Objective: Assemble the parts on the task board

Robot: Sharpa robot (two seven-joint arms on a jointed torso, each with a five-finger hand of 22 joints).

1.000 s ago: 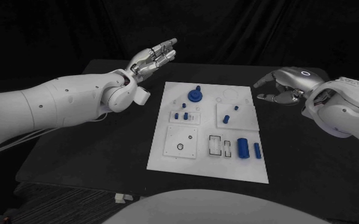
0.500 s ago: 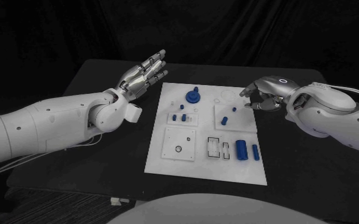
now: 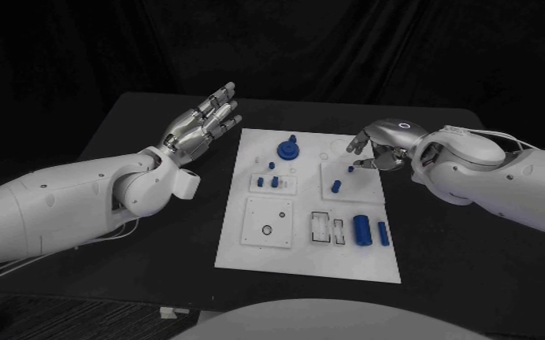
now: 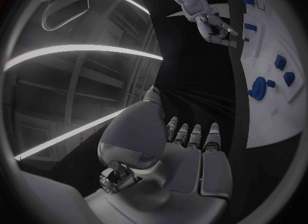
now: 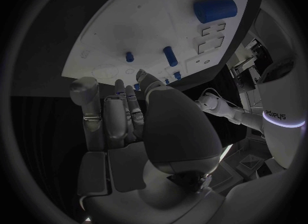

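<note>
The right hand (image 3: 384,145) hovers over the far right corner of the task board (image 3: 306,257) with fingers curled in, holding nothing, a small blue peg (image 3: 350,171) just below its fingertips — the left hand (image 3: 205,123), spread and empty, sits off the board's left edge.

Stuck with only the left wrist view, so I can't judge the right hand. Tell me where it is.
Observer: The right hand hovers above the far right part of the task board, close to a small blue peg.
Operator: Report whether it holds anything.
Observer: The right wrist view shows its fingers with nothing in them.
Operator: Describe the board's near end.
Observer: A large blue cylinder lies there, with a slim blue piece beside it.
</note>
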